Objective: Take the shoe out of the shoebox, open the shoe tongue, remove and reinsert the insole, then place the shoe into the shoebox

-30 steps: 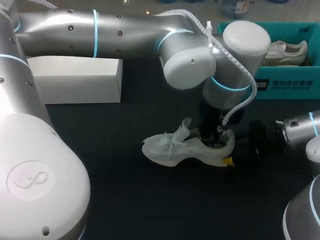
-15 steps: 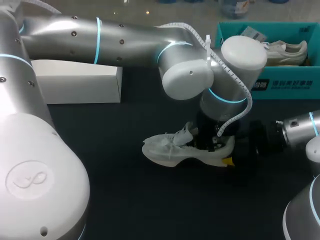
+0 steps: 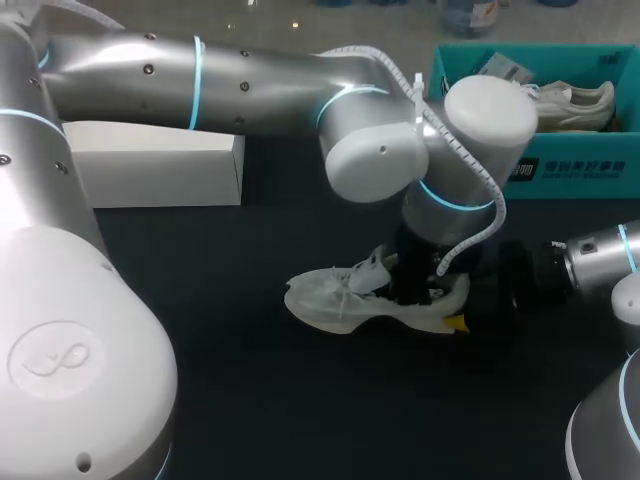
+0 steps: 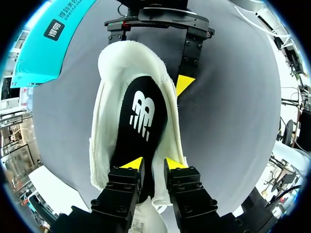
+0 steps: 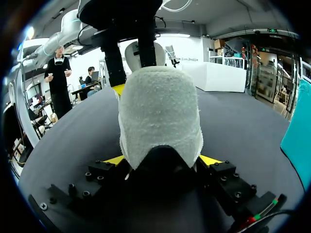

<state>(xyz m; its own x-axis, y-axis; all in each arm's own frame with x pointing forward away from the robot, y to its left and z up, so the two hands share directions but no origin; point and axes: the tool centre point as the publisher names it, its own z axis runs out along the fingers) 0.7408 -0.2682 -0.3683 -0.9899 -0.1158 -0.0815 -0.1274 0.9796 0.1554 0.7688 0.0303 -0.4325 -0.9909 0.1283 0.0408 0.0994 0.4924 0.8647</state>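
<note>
The white shoe (image 3: 345,300) is laid on its sole in the middle of the dark surface (image 3: 250,400), toe to the left. Its heel is clamped from both sides by the right tool (image 5: 163,160). The left tool (image 4: 153,165) is lowered into the shoe's opening, over the black insole (image 4: 143,116); whether anything is grasped by it cannot be told. The teal shoebox (image 3: 570,170) is set at the far right.
</note>
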